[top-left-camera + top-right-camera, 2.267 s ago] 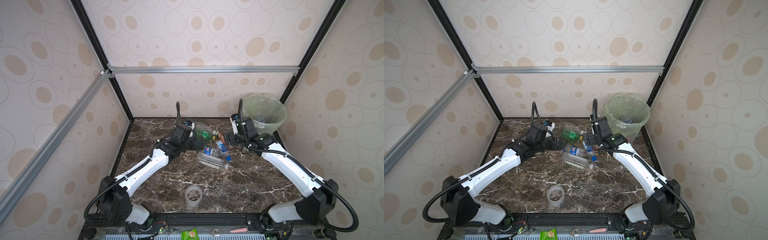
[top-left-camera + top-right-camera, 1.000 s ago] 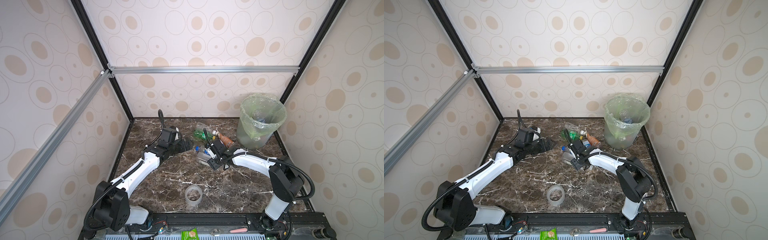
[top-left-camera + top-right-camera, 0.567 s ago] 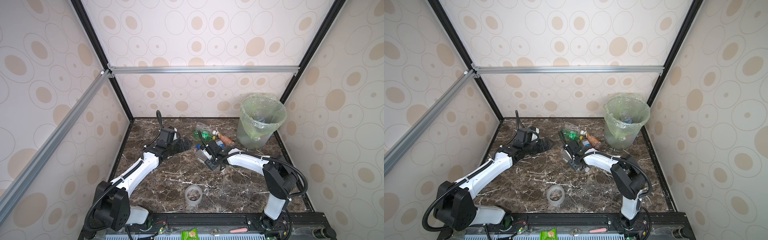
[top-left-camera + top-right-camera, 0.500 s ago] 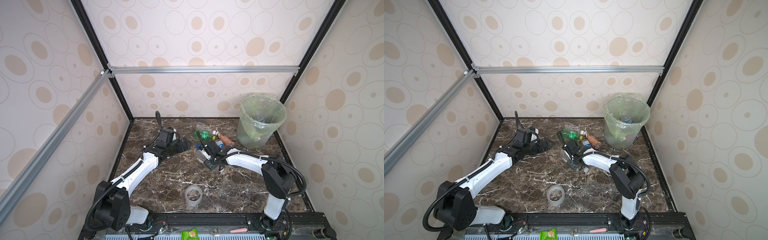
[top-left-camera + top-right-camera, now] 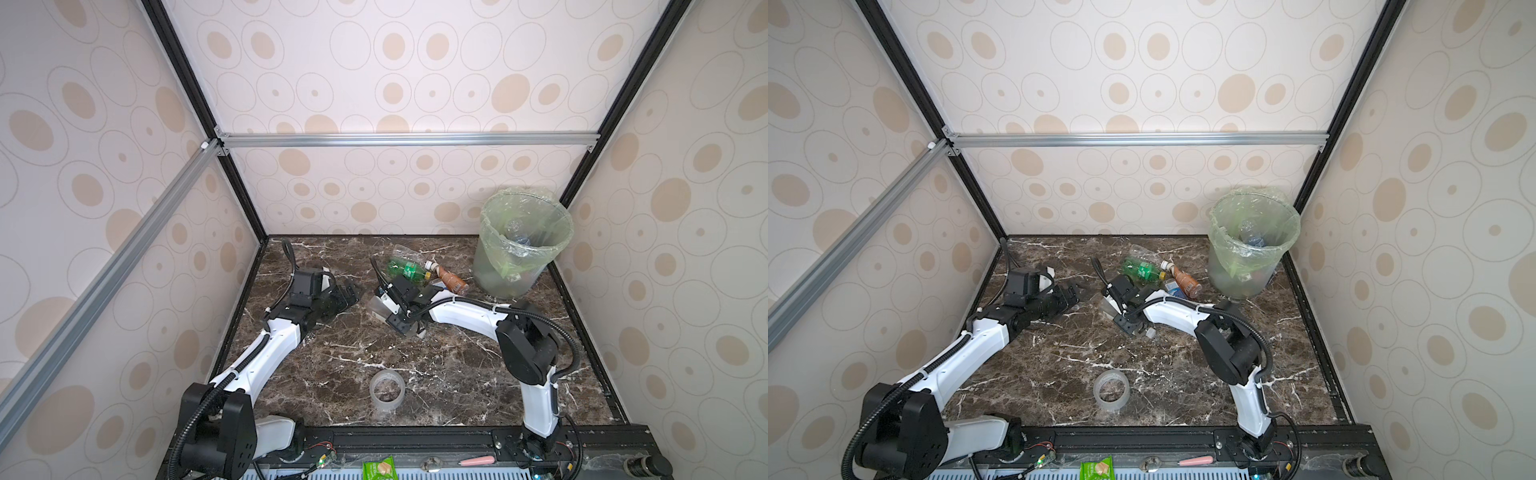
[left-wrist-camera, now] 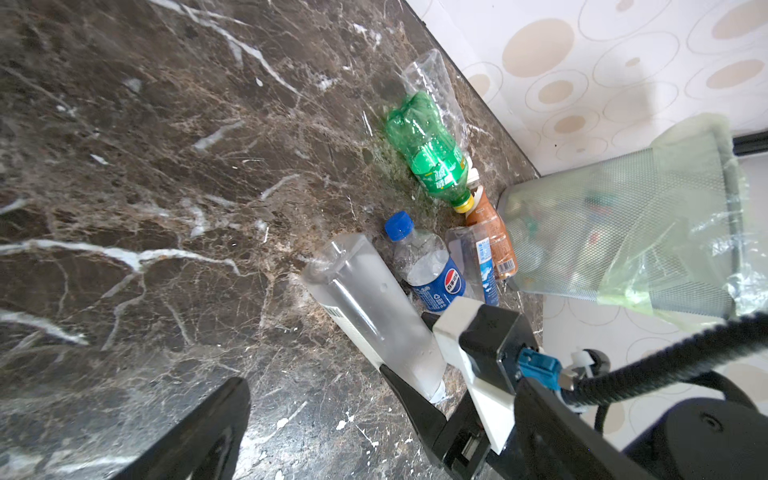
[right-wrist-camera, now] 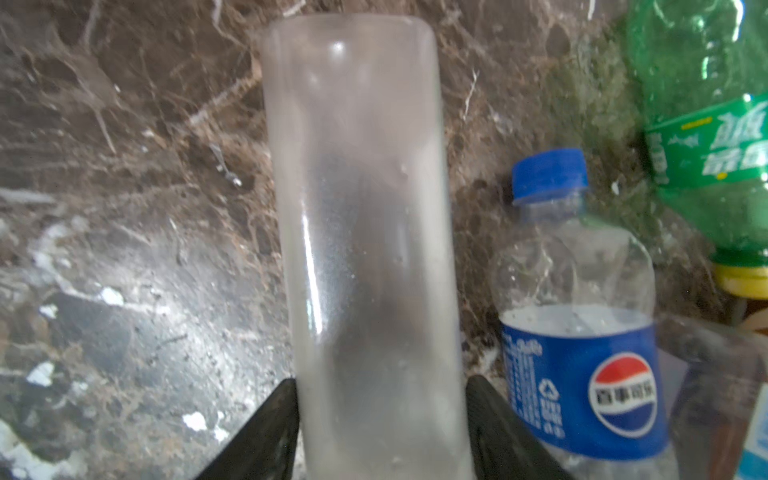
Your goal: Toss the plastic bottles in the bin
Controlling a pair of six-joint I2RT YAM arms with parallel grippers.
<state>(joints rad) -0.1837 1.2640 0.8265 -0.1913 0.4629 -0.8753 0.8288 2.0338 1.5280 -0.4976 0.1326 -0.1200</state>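
The frosted clear bottle (image 7: 361,208), lying on the marble tabletop (image 5: 415,365), is clasped across its body by the right gripper (image 7: 380,390), a finger pressed to each side. Just beside it a blue-capped Pepsi bottle (image 7: 582,332), a green bottle (image 6: 432,162) and a brown bottle (image 6: 492,232) are seen lying, near the bin (image 5: 494,266) in the far right corner. The left gripper (image 5: 347,295) is held spread wide and empty, left of the pile.
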